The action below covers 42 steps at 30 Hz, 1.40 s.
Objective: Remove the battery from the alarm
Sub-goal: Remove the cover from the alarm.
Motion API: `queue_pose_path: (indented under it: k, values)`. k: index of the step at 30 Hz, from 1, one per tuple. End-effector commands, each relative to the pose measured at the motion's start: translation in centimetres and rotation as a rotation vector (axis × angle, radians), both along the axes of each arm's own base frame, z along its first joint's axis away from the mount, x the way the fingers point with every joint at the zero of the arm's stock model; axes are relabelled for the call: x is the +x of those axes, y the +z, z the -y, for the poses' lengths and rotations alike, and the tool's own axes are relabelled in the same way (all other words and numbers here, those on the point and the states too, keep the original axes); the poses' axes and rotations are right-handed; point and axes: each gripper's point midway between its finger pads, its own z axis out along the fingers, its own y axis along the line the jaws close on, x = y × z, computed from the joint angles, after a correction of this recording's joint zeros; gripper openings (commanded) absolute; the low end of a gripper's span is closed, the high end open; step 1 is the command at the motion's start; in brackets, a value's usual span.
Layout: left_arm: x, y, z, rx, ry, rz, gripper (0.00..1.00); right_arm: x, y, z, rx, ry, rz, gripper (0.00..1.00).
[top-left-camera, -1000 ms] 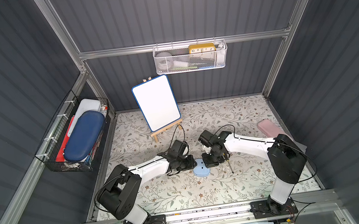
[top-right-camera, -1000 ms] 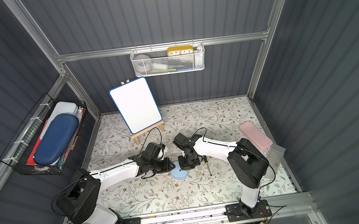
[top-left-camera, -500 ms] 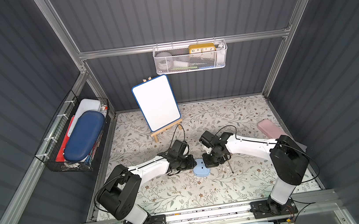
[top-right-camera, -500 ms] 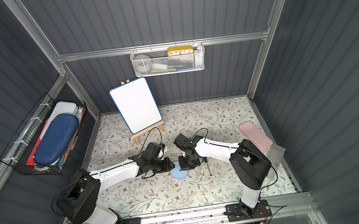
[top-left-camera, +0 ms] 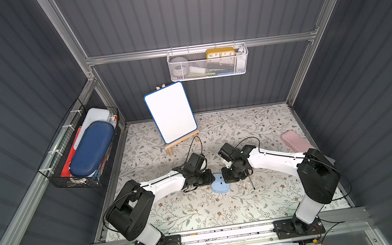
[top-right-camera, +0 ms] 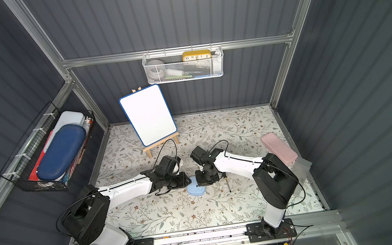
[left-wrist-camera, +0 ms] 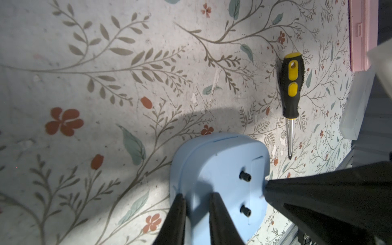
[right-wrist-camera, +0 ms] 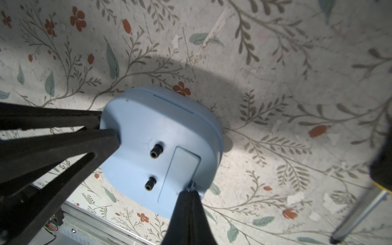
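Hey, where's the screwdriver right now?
The screwdriver lies flat on the floral mat, apart from the alarm in the left wrist view; in both top views it sits just right of the alarm, toward the pink case.

Both top views look steeply down from high up front, covering the whole counter (top-left-camera: pixel 200 210). Each wrist camera sits close above the alarm (left-wrist-camera: pixel 216 169), lower centre of frame, shared by both.

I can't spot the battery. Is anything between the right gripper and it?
Yes: the closed cover on the back of the alarm hides the battery. The right gripper, shut, has its tips at that cover's edge.
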Motion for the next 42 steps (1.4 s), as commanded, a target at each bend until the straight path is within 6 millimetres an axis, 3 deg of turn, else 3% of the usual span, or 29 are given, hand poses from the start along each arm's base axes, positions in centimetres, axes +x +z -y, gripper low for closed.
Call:
queue_pose_path:
  k: [1, 15, 17, 21, 22, 31, 37, 42]
  values:
    - [-5.4, -5.2, -1.7, 0.135, -0.062, -0.197, 0.22, 1.8, 3.1, -4.2, 0.187, 0.041, 0.115, 0.02]
    - [-5.5, -5.5, -2.2, 0.155, -0.046, -0.2, 0.21, 1.8, 3.1, -3.7, 0.186, 0.034, 0.116, 0.03]
    - [-5.3, -5.5, -2.5, 0.168, -0.034, -0.192, 0.21, 2.2, 3.2, -2.7, 0.142, 0.014, 0.154, 0.07]
    - [-5.4, -5.3, -2.6, 0.167, -0.034, -0.195, 0.21, 2.3, 2.8, 0.6, -0.013, -0.018, 0.189, 0.32]
    - [-5.5, -5.4, -2.7, 0.172, -0.019, -0.208, 0.21, 2.1, 2.6, 1.2, -0.043, -0.014, 0.187, 0.34]
    - [-5.0, -5.1, -3.3, 0.198, 0.017, -0.19, 0.22, 0.3, 1.7, 3.0, -0.177, 0.006, 0.153, 0.36]
    - [-4.8, -4.8, -3.3, 0.194, 0.018, -0.183, 0.22, -0.7, 1.0, 3.4, -0.184, 0.031, 0.143, 0.47]
    - [-4.5, -4.5, -2.9, 0.182, 0.012, -0.179, 0.22, -0.4, 0.4, 3.6, -0.198, 0.023, 0.146, 0.5]
